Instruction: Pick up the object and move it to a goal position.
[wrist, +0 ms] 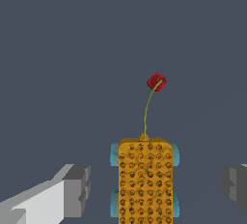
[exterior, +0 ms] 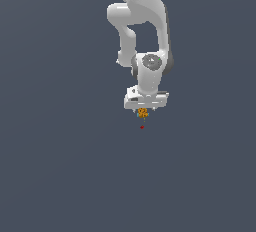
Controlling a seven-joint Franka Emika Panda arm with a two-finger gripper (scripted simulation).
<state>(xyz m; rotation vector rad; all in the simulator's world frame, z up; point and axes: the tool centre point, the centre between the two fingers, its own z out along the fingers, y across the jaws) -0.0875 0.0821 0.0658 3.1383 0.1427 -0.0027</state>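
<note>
The object [wrist: 144, 179] is an orange-yellow, pitted block with teal bumps on its sides. A thin curved stem runs from it to a small red lump [wrist: 156, 81]. In the exterior view the object [exterior: 143, 112] is a tiny orange speck right under the white gripper [exterior: 145, 109], with the red lump [exterior: 142, 127] just below it. My gripper [wrist: 154, 187] is open. Its grey fingers [wrist: 75, 189] stand on either side of the object, with a clear gap on both sides and no contact.
The white arm [exterior: 142, 31] comes down from the top of the exterior view. A plain dark grey surface [exterior: 60, 166] fills everything around it. No other objects are in view.
</note>
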